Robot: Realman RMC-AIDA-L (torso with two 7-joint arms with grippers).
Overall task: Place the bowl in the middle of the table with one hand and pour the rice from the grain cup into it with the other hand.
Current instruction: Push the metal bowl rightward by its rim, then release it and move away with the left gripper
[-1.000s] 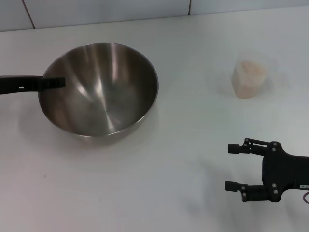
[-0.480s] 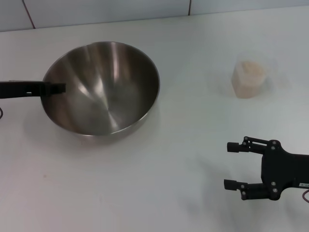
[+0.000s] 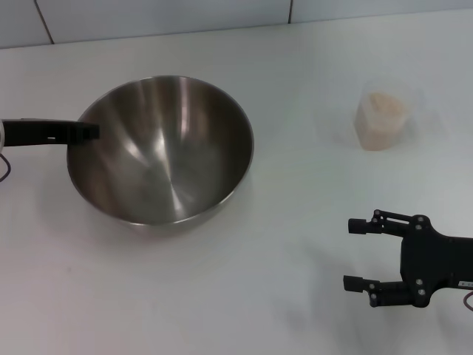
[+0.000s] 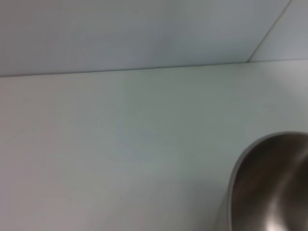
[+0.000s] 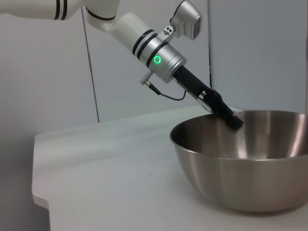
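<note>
My left gripper (image 3: 85, 131) clamps its jaws on the bowl (image 3: 166, 155) rim; my right gripper (image 3: 358, 254) waits, jaws apart, near the rice (image 3: 382, 111) cup on the table (image 3: 295, 66).

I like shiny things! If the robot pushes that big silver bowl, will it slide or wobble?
Probably slide: the bowl looks smooth, like the white table. It may rock too, as its underside looks rounded. The left gripper at its rim probably steadies it; the right gripper waits, open.
</note>
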